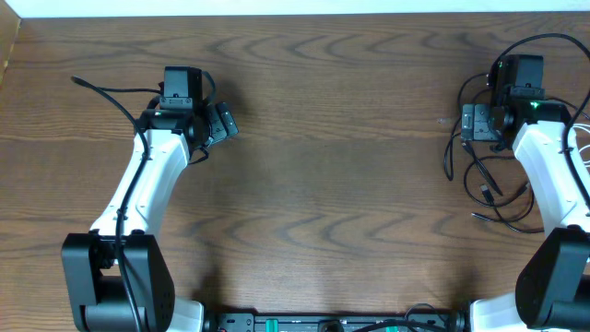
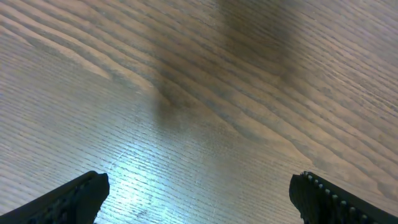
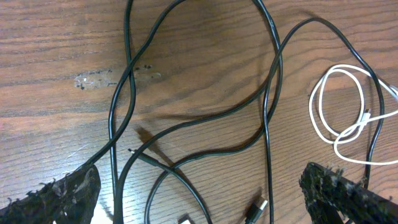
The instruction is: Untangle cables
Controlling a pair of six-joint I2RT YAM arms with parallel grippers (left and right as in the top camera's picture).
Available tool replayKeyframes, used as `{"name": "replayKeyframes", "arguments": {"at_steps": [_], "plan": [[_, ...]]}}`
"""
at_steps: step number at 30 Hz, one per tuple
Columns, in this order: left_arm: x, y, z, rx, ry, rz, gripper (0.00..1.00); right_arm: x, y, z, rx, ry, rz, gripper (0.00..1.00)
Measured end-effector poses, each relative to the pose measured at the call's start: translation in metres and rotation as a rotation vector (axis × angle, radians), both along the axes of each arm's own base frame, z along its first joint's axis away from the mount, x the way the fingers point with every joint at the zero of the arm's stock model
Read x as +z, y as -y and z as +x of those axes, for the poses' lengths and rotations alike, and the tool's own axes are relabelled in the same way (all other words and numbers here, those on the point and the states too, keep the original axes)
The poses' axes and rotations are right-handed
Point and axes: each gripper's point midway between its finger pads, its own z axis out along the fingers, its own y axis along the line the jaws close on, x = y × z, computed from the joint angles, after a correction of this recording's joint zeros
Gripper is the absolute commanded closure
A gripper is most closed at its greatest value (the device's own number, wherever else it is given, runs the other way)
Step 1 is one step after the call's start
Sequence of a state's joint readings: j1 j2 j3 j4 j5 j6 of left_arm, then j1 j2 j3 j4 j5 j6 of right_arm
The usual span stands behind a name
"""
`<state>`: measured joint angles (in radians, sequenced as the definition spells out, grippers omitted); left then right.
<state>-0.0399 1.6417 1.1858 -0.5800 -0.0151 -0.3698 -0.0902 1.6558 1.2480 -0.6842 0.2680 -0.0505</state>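
A long black cable (image 3: pixel 269 106) lies in several crossing loops on the wooden table, right under my right gripper (image 3: pixel 199 202). Its USB plug (image 3: pixel 257 210) rests between the open fingers, and a thin plug tip (image 3: pixel 144 156) lies further left. To the right, the white cable (image 3: pixel 354 129) is coiled in small loops, with a black strand passing over its edge. From overhead, the black cable (image 1: pixel 483 189) spreads at the right, below the right gripper (image 1: pixel 475 122). My left gripper (image 1: pixel 221 122) hovers open at the left, far from both cables, over bare wood (image 2: pixel 199 124).
The right arm's white link (image 1: pixel 553 175) lies over part of the cable pile. A thicker black wire (image 1: pixel 101 89) trails from the left arm near the table's left edge. Small pale scuff marks (image 3: pixel 93 79) dot the wood.
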Motion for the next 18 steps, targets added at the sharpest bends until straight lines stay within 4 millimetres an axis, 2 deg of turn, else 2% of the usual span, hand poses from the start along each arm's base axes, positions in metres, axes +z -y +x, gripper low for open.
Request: {"name": "replayKeyframes", "arguments": {"at_steps": [8,12,16,18], "plan": [[0.000,0.000,0.000,0.000,0.001,0.000,0.02,-0.003,-0.008,-0.004,0.018,-0.006,-0.001,0.01],[0.000,0.000,0.000,0.000,0.000,0.000,0.02,-0.001,-0.034,-0.031,0.084,-0.005,0.001,0.01],[0.000,0.000,0.000,0.000,0.000,0.000,0.02,0.019,-0.061,-0.061,0.165,0.070,0.005,0.01],[0.000,0.000,0.000,0.000,0.000,0.000,0.02,0.027,-0.067,-0.074,0.188,0.107,0.006,0.01]]}}
